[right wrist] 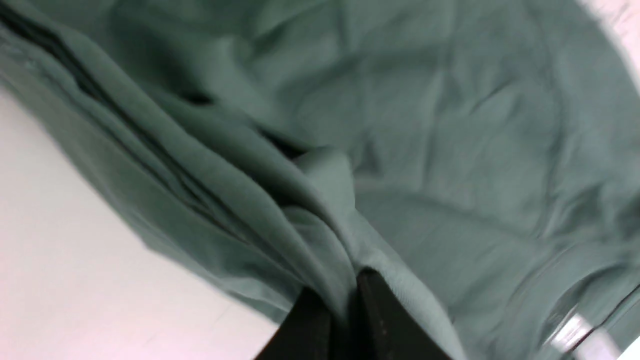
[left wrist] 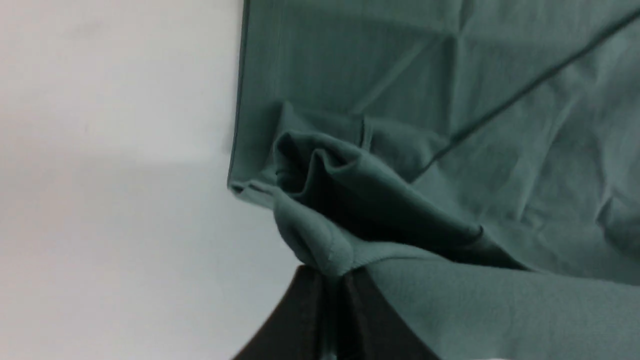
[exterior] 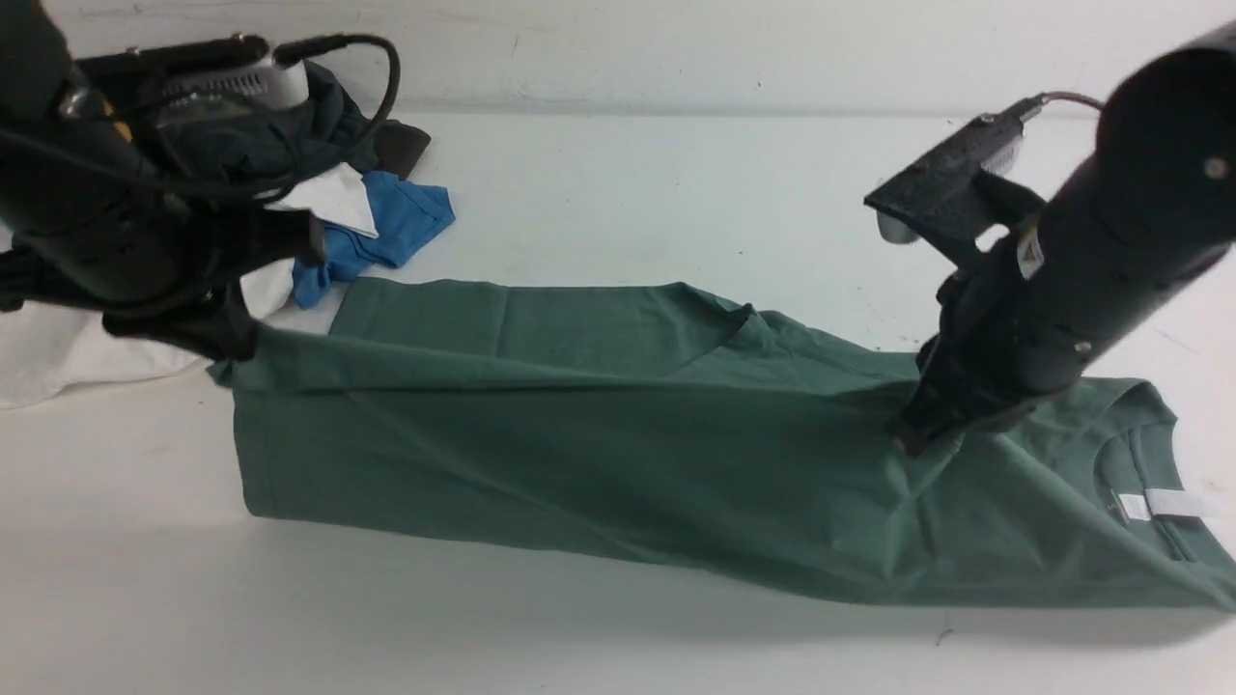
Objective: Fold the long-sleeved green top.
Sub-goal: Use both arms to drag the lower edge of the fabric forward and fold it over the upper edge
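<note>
Seen from the front: a green long-sleeved top [exterior: 579,463] stretched across the white table [exterior: 618,193], from 9 o'clock over to 3 o'clock. Held up along its near edge like a little tent, with the far edge down on the table.

Pinched at the 9 o'clock end by the left gripper [exterior: 227,338], squeezed closed on a bunch of green cloth at the corner. Up close in the left wrist view: black fingers [left wrist: 295,325] pressed together with the hem tucked between them.

Pinched near the 3 o'clock end by the right gripper [exterior: 917,430], also clamped tight on a fold of the cloth, close to the collar. Same in the right wrist view: black fingers [right wrist: 385,320] closed with green cloth between.

Down at 4 o'clock, the round neck hole with a white neck tag [exterior: 1173,504].

Up at 10 o'clock, behind the left arm, a heap of other clothes: a blue piece [exterior: 406,222] just beside the top's far corner, a white piece [exterior: 58,357] and a dark piece [exterior: 319,125].
</note>
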